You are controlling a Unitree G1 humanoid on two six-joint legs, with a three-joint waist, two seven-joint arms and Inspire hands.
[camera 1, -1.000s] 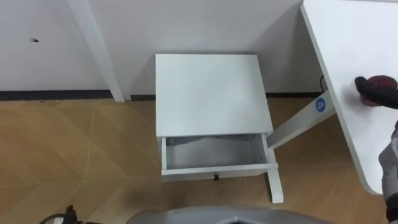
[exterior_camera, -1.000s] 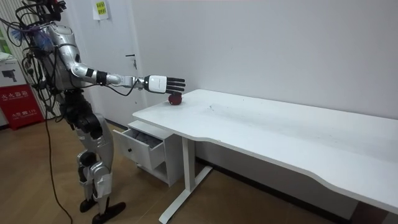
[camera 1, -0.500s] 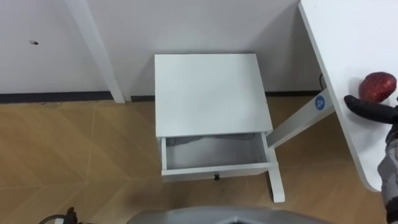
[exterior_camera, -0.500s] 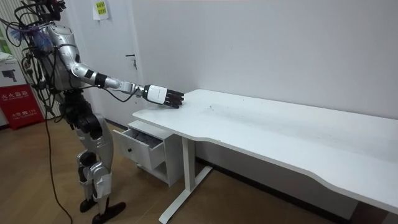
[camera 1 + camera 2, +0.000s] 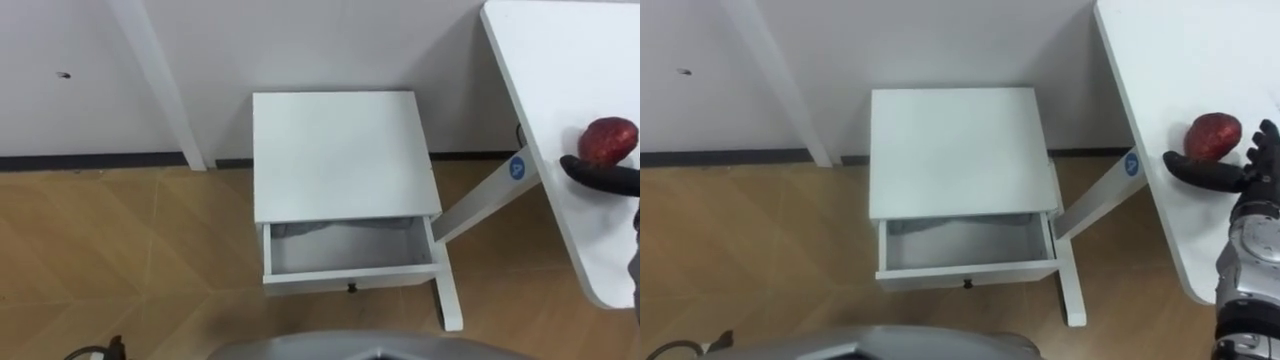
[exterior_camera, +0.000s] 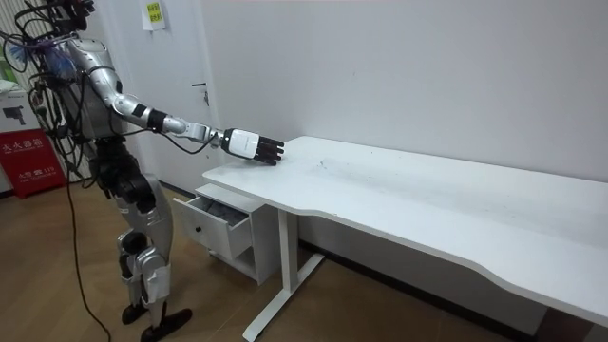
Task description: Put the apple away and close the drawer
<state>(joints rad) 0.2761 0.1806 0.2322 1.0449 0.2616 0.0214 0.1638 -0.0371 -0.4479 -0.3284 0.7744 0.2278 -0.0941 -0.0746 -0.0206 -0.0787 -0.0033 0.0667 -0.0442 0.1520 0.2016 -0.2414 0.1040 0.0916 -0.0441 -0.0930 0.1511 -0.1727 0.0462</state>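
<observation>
While right hand (image 5: 1252, 178) flanks apple (image 5: 1212, 135) on tabletop (image 5: 1180, 60), fingers (image 5: 1268, 138) spread, unclamped; thumb at apple's 6 o'clock. Grasp step. Next, probably: close, lift, carry to open drawer (image 5: 940, 273) at 8 o'clock.

Centre, against the far wall: cabinet (image 5: 343, 155), with drawer (image 5: 350, 281) drawn out toward the near side below the top. Right of the cabinet: tabletop (image 5: 560, 90), with its leg (image 5: 485, 195) slanting down just beside the drawer's right side. On the tabletop, near its left edge: apple (image 5: 608, 139), with right robot hand (image 5: 1252, 200) close against its near and right sides. Left of and before the cabinet: floor (image 5: 120, 250).
</observation>
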